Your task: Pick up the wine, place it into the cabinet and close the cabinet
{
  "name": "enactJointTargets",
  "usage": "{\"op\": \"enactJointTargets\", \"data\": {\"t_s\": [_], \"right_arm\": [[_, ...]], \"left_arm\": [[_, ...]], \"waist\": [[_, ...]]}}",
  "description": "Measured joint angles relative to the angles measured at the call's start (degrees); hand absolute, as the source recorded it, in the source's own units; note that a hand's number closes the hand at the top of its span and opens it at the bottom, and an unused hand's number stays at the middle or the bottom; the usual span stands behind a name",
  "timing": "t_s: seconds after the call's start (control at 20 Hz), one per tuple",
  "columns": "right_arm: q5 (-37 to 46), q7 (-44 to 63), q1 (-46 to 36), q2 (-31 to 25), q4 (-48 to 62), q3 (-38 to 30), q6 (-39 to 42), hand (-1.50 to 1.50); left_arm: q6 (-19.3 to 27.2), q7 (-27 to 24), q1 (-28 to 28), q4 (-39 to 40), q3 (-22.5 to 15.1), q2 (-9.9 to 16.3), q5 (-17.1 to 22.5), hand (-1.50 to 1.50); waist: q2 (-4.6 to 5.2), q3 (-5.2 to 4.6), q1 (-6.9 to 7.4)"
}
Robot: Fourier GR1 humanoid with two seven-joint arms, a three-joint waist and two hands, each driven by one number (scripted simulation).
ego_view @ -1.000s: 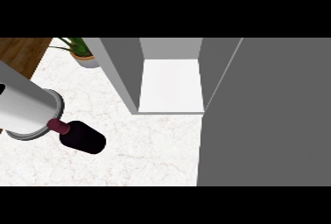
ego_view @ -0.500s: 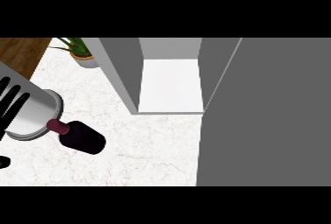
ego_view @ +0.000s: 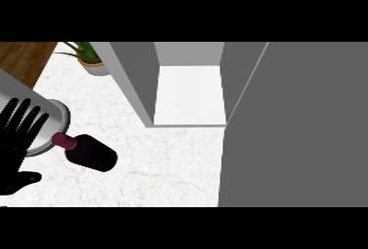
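Here: wine (ego_view: 90,151) on the marble counter (ego_view: 173,165), left of the open cabinet (ego_view: 188,92), untouched.
Probably glass: heavy, rigid, slick, breakable; best taken round the wide dark body, not the narrow capped neck. Just left of the cabinet-side bottle, left hand (ego_view: 18,138) with fingers straight and spread, holding nothing. Right hand unseen.

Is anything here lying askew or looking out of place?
Nothing is spilled or damaged. The dark wine bottle with a maroon cap stands upright on the white marble counter, near the open left hand.
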Motion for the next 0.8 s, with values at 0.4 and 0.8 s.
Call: {"op": "enactJointTargets", "data": {"t_s": [0.4, 0.8], "right_arm": [[0.3, 2.3, -1.8, 0.5, -0.2, 0.7, -1.0, -1.5], [0.5, 2.8, -2.4, 0.6, -0.4, -0.2, -0.9, -1.5]], "left_arm": [[-3.6, -7.9, -0.9, 9.7, 0.8, 0.6, -3.9, -1.5], [-6.0, -13.0, -1.2, 15.9, -0.1, 0.2, -6.2, -1.5]], "waist": [[0.0, -0.01, -0.05], [-0.03, 0.0, 0.0]]}}
